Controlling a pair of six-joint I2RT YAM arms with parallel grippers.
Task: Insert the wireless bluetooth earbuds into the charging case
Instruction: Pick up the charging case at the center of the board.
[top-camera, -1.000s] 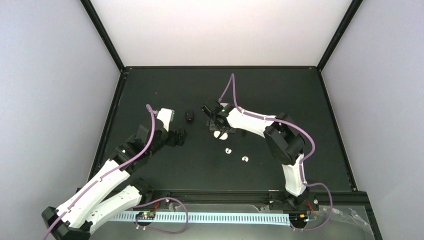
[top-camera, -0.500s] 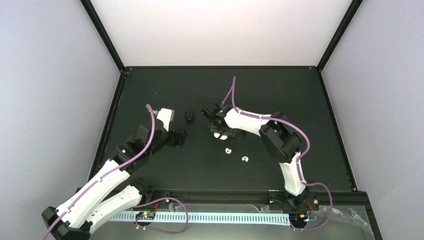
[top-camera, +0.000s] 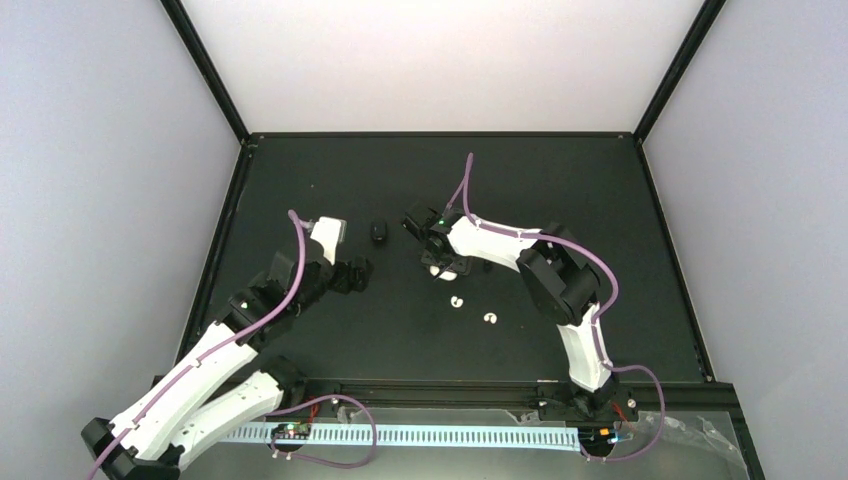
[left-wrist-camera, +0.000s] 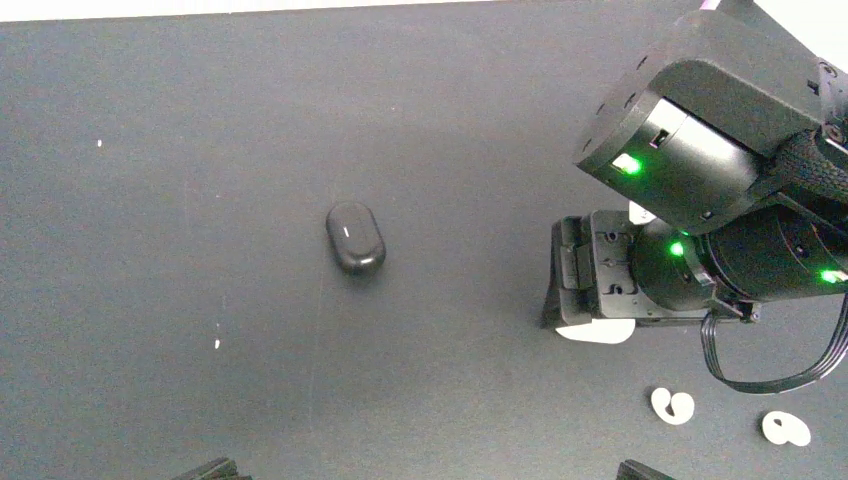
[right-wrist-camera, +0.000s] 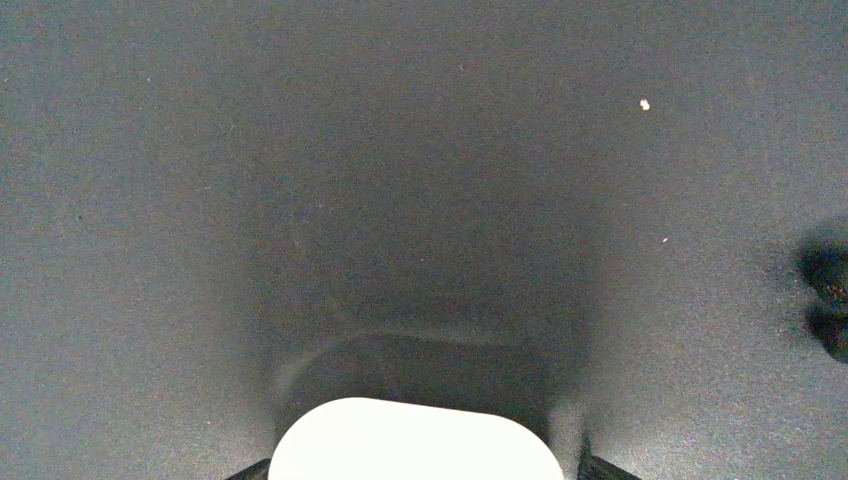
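Note:
A white charging case (right-wrist-camera: 415, 440) lies lid-shut on the black mat, low between the fingertips of my right gripper (right-wrist-camera: 425, 472). The jaws flank its two ends, and a thin gap shows on the right side. In the top view that right gripper (top-camera: 440, 260) hovers over the white case (top-camera: 446, 273). Two white curled earbuds (top-camera: 457, 302) (top-camera: 490, 319) lie just in front of it. A black charging case (top-camera: 378, 231) sits closed to the left. My left gripper (top-camera: 352, 272) is wide open and holds nothing, near the black case (left-wrist-camera: 355, 237).
Two small dark shapes (right-wrist-camera: 830, 300) at the right edge of the right wrist view may be black earbuds. The mat's raised black frame (top-camera: 440, 135) borders the work area. White specks (left-wrist-camera: 217, 344) dot the mat.
My right gripper has settled lower over the white case and its jaws have narrowed toward it. The left gripper has barely moved and stays open.

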